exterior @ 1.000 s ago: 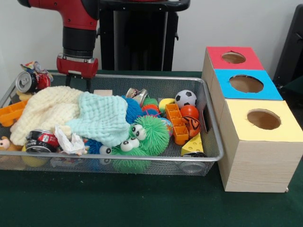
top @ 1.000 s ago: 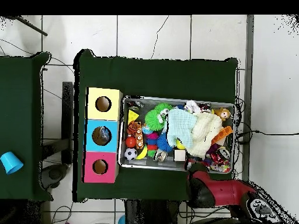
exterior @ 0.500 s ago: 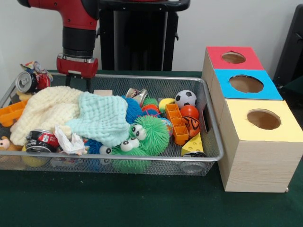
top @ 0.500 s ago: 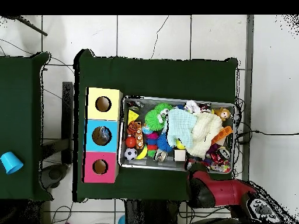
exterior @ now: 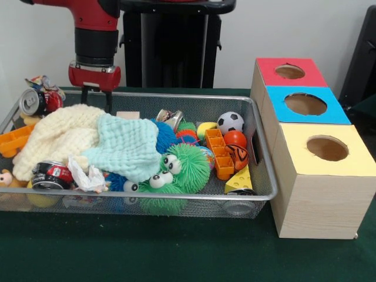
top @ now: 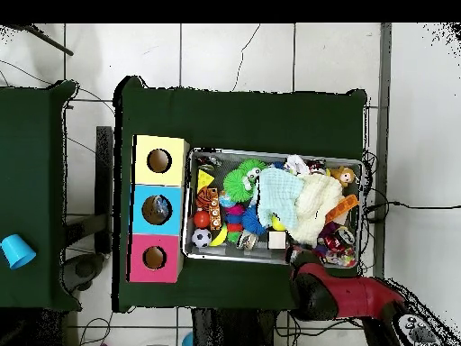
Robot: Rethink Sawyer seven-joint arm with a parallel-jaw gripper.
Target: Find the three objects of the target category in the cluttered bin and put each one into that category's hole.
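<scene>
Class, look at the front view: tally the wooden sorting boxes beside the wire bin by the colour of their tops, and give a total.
Red-topped wooden box: 1
Blue-topped wooden box: 1
Yellow-topped wooden box: 1
Total: 3 boxes, each with one round hole in its top, standing in a row beside the wire mesh bin.

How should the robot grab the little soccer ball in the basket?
Come straight down on the soccer ball and pinch across its middle. It is round and sits on top near the basket's corner, with the orange ball touching it, so its top is the freest side.
</scene>
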